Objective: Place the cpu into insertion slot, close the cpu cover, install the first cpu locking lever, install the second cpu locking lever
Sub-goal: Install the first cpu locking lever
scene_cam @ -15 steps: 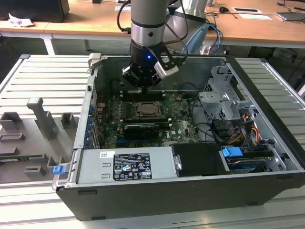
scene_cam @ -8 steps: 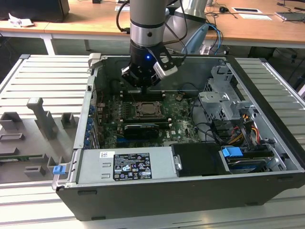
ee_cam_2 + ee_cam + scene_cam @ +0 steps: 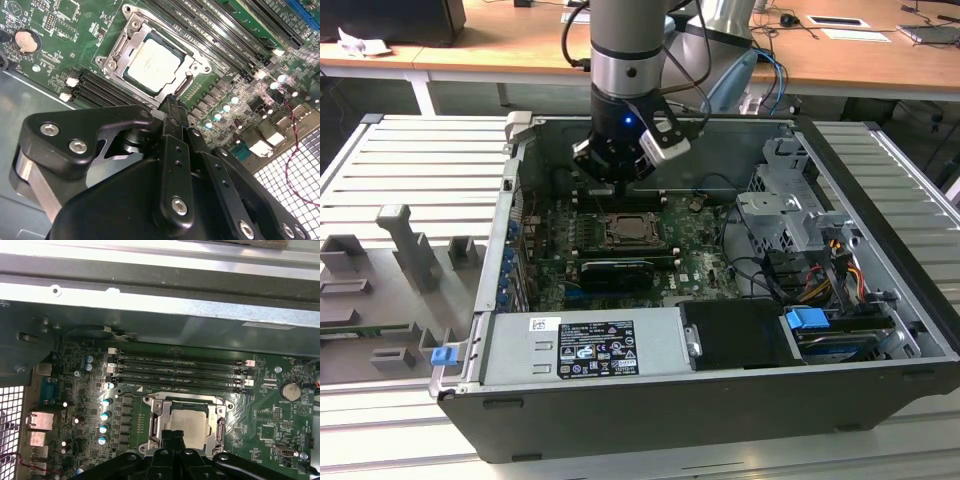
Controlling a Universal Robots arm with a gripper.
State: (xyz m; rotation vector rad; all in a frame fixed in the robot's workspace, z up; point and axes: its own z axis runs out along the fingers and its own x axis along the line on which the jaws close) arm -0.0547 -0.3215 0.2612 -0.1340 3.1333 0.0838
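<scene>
Second wrist view: cpu (image 3: 155, 65) sits under the flat-lying cpu cover (image 3: 119, 50); gripper (image 3: 172, 102) clenched, tips just beside the cover's edge. Exterior view: 1 arm inside the open PC case (image 3: 720, 415).

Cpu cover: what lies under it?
The cpu shows through the central cut-out of the cpu cover, seated in the insertion slot; the slot's contacts are hidden beneath the chip.

The cpu (image 3: 154, 65) shows matt pale metal, the cpu cover (image 3: 118, 50) glossier silvery metal.

Bright, even light, perhaps from overhead; glare on the case wall (image 3: 150, 290), cpu (image 3: 155, 65) washed pale.
</scene>
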